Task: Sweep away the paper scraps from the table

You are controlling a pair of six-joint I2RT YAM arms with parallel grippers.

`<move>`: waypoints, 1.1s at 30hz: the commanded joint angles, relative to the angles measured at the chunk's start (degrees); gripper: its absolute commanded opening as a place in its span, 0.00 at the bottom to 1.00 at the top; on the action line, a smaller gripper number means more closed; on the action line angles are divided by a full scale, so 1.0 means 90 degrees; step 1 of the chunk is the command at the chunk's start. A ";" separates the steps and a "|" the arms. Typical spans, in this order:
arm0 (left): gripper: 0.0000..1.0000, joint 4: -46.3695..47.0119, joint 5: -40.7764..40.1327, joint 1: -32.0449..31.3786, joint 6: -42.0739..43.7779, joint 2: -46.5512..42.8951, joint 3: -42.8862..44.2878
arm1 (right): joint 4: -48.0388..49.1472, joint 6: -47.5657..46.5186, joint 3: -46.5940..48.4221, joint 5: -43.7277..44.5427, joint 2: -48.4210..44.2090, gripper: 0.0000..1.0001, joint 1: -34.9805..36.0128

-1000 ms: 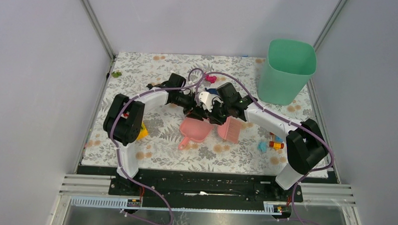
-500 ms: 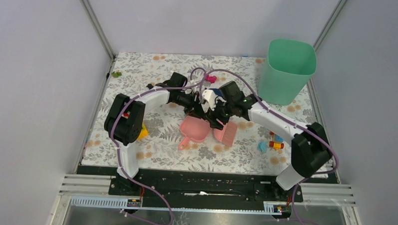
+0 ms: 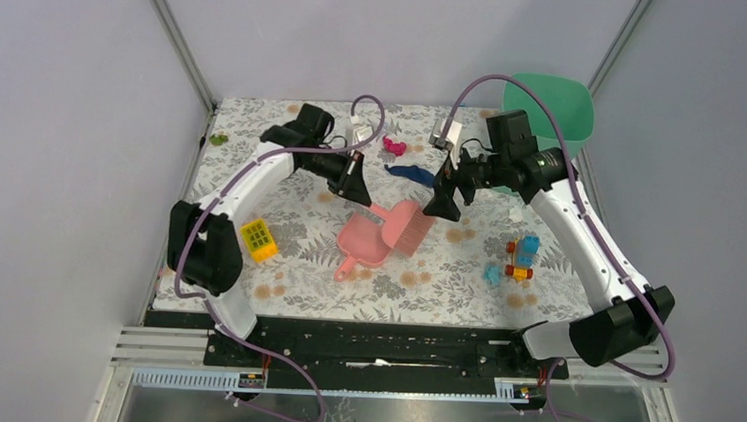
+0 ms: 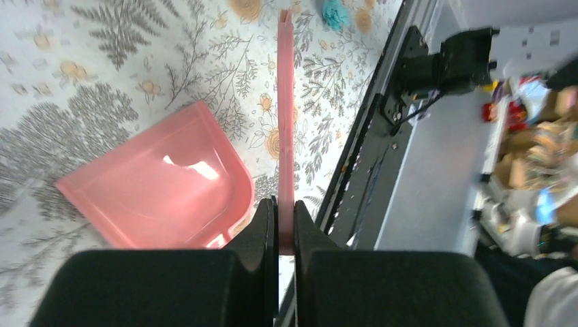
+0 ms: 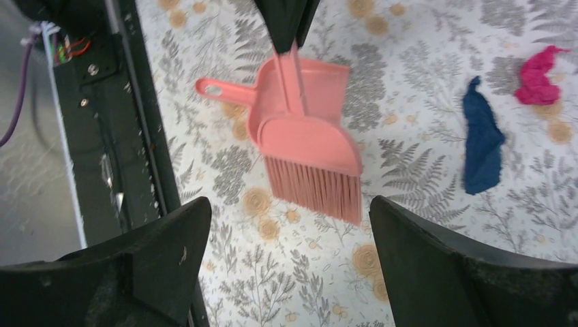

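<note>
My left gripper (image 3: 358, 194) (image 4: 285, 201) is shut on the thin handle of a pink brush (image 3: 407, 226) (image 4: 285, 102) (image 5: 310, 139). The brush's bristles point toward the right arm. A pink dustpan (image 3: 361, 243) (image 4: 157, 197) lies flat on the table (image 3: 286, 180) beside and under the brush. Raised above the brush's bristle end, my right gripper (image 3: 442, 206) (image 5: 290, 211) is open and holds nothing. Of the paper scraps, a magenta one (image 3: 393, 148) (image 5: 538, 75) and a dark blue one (image 3: 413, 173) (image 5: 482, 143) lie behind the brush. A cyan one (image 3: 491, 274) (image 4: 334, 10) lies at the front right.
A green bin (image 3: 542, 104) stands at the back right, partly behind the right arm. A multicoloured toy-brick vehicle (image 3: 520, 258) sits near the cyan scrap. A yellow studded brick (image 3: 257, 240) lies at the left, by the left arm. The black rail (image 3: 384, 329) runs along the near edge.
The right gripper opened, let go of the brush and pulled up and away to the right. The left gripper shut on the brush handle, and both arms drew apart.
</note>
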 commanded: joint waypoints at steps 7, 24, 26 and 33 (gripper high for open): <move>0.00 -0.1773 0.0083 -0.0090 0.2708 -0.1080 0.0985 | -0.1391 -0.1653 0.0578 -0.0931 0.0562 0.86 0.0024; 0.00 -0.1044 0.1016 -0.0148 0.1658 -0.1146 0.1460 | -0.0136 0.0092 0.0325 -0.1840 0.1085 0.43 0.0146; 0.00 -0.0975 0.1043 -0.0148 0.1601 -0.1151 0.1421 | -0.0206 0.0086 0.0281 -0.1841 0.1057 0.25 0.0153; 0.68 -0.1128 0.1141 -0.0153 0.1792 -0.1136 0.1310 | -0.0637 0.0058 0.0315 -0.2173 0.0975 0.00 0.0152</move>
